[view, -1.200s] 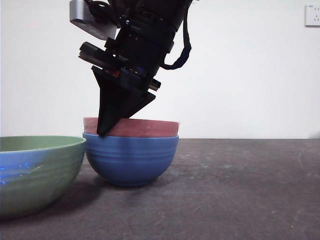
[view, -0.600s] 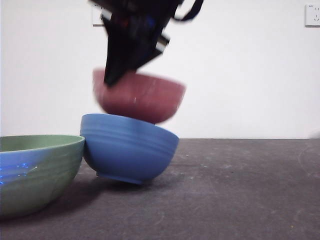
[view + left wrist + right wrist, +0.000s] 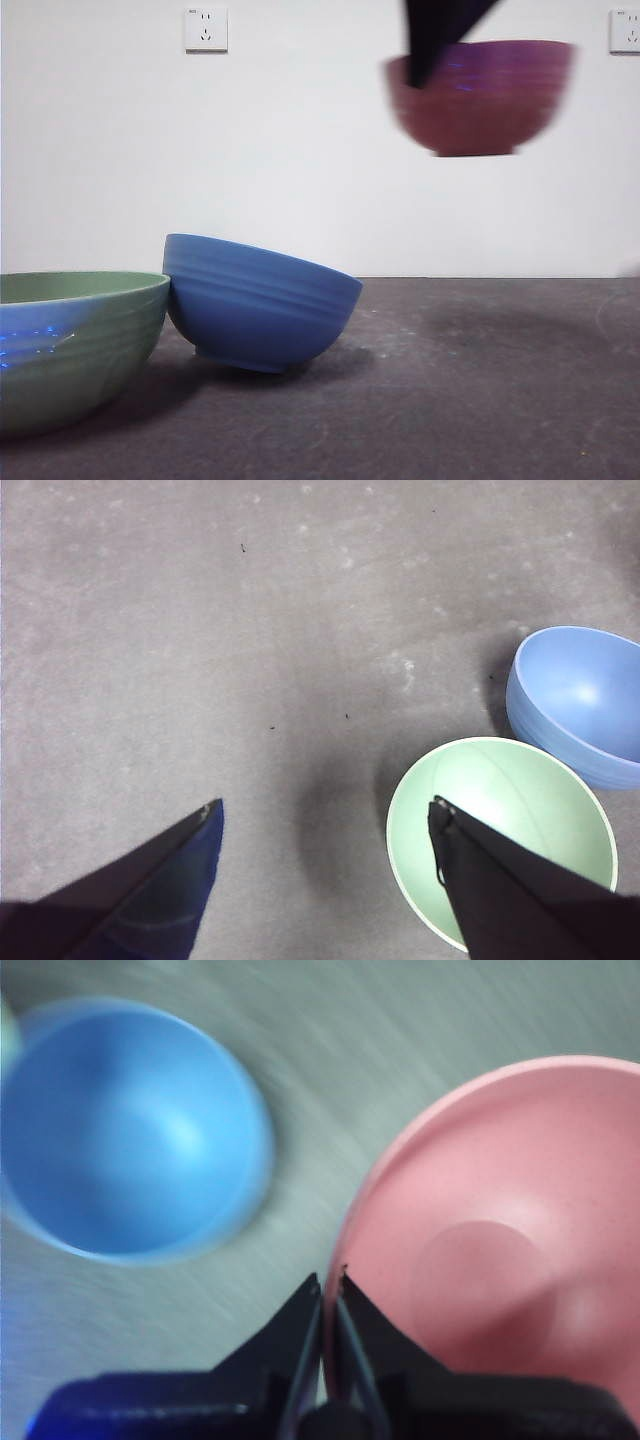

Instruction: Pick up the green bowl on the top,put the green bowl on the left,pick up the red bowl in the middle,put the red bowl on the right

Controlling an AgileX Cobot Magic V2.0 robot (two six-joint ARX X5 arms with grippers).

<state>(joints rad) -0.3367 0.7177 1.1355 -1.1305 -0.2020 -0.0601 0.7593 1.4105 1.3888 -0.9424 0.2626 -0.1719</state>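
Bowls all showed bare insides. We saw the right gripper (image 3: 330,1285) pinching the red bowl (image 3: 482,97) by its rim, high above the table (image 3: 480,380). The green bowl (image 3: 75,340) sat touching the tilted blue bowl (image 3: 260,305); the left gripper (image 3: 325,815) hung spread wide.

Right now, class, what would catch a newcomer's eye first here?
The red bowl hangs high in the air, pinched at its rim by the right claw. Below on the table, the blue bowl sits tilted, leaning against the green bowl beside it.
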